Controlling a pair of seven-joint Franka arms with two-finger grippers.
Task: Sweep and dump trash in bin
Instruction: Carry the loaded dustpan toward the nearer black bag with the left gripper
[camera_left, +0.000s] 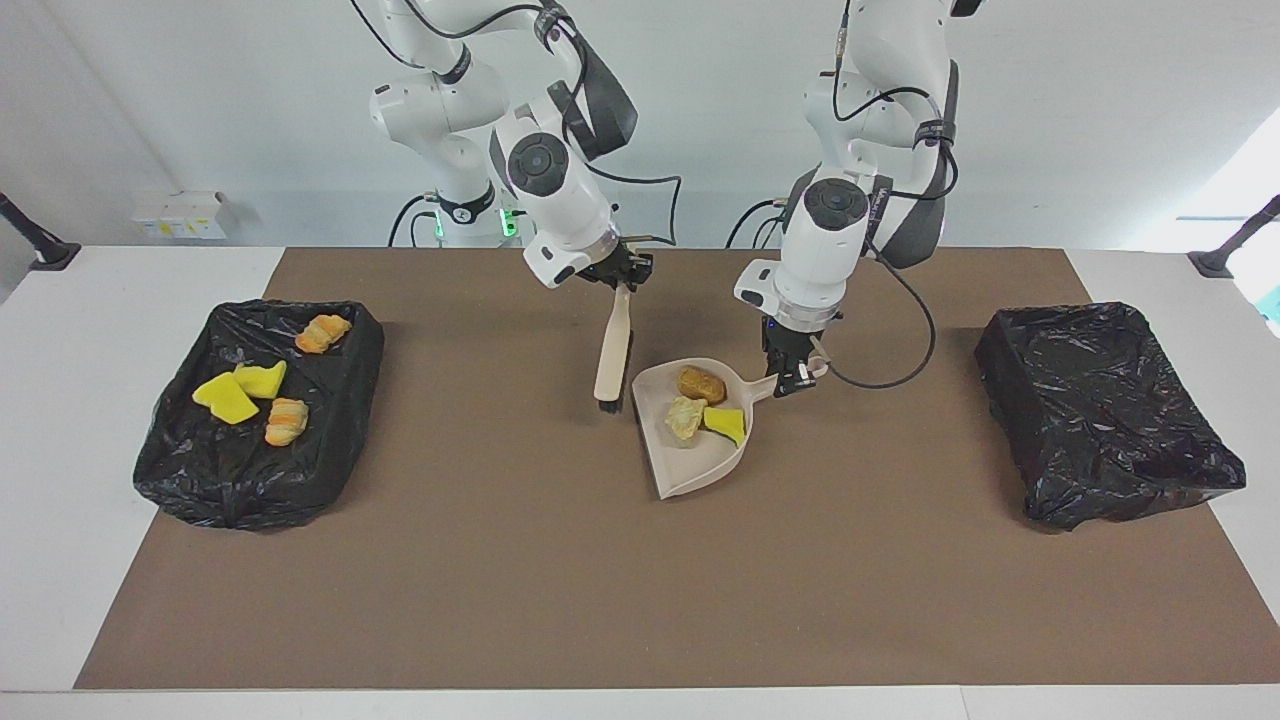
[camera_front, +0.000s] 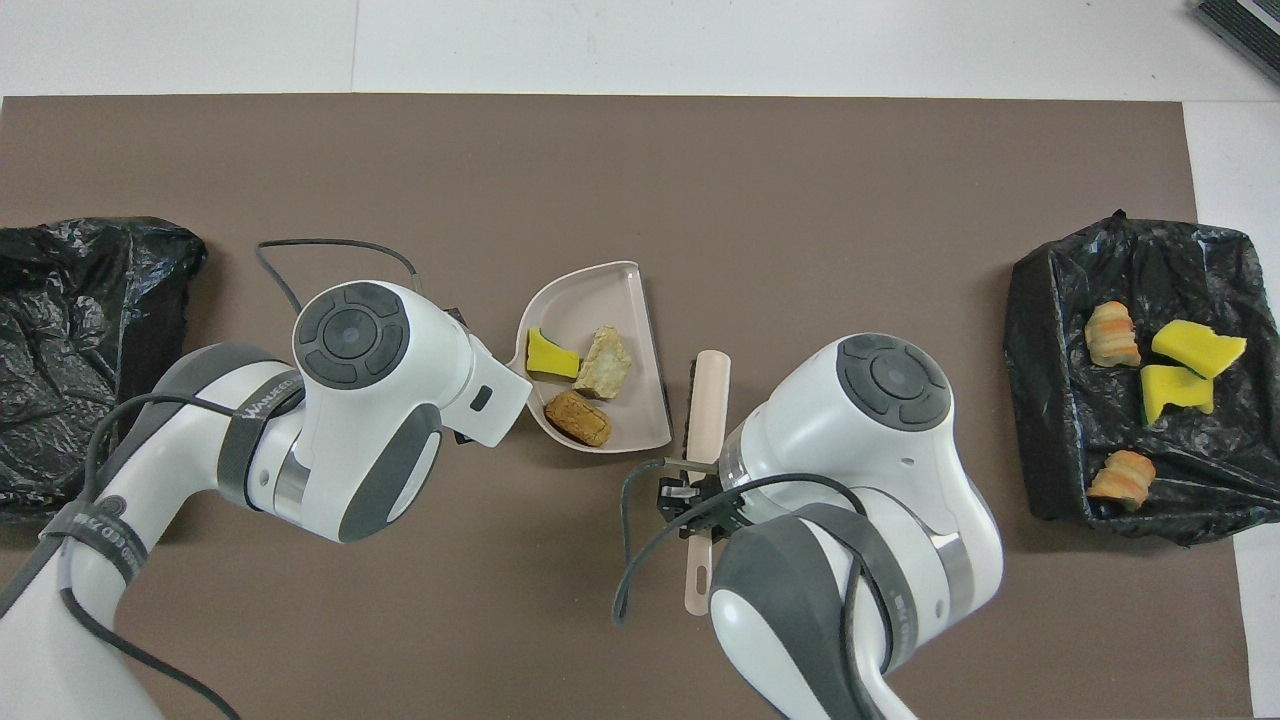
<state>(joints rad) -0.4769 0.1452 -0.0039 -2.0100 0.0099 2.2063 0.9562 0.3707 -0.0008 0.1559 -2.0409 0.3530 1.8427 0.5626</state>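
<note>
Beige plastic dustpan (camera_left: 690, 462): three trash chunks (camera_left: 701, 384). Black-lined bin (camera_left: 255, 470): four. Left gripper (camera_left: 793, 377) pinches the dustpan handle; right gripper (camera_left: 621, 276) pinches one beige brush (camera_left: 611, 352).

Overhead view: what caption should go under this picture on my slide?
Three scraps sit in the dustpan held by the left gripper; the right gripper holds the brush beside it.
</note>
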